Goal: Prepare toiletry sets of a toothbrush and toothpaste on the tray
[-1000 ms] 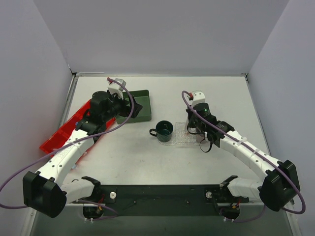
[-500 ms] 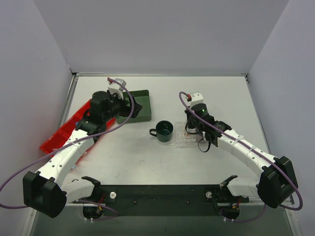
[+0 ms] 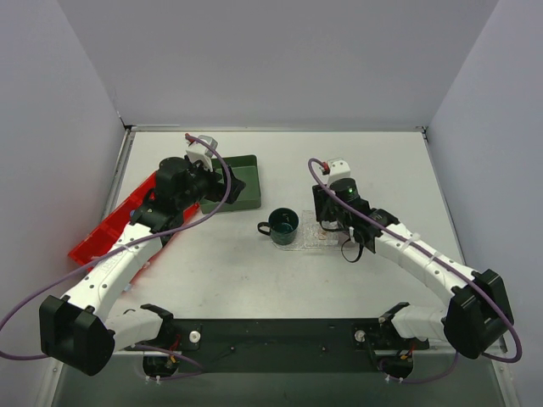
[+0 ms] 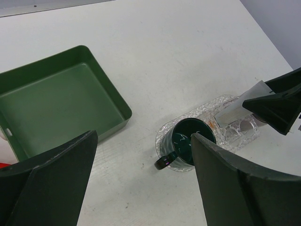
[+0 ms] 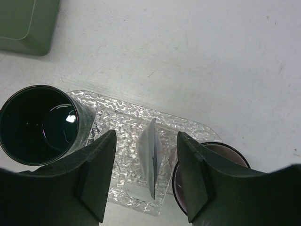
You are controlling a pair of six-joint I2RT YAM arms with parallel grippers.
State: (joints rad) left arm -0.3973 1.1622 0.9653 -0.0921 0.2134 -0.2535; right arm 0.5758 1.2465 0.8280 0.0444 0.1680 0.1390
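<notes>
The toothpaste (image 5: 151, 150) is seen standing on the tray (image 5: 117, 125) with its thin flat edge turned upward, so that only a narrow grey-blue wedge is presented in the right wrist view. It is set about mid-tray, between a green mug (image 5: 40, 125) at one end and a dark cup (image 5: 230, 157) at the other. The tray is shown as clear, rippled plastic lying on the white counter (image 5: 188, 56). The right fingers (image 5: 94, 179) are released and spread to either side of the toothpaste, a gap being left on each side. The left fingers (image 4: 51, 179) are held wide apart near a green box (image 4: 51, 106), with nothing gripped.
</notes>
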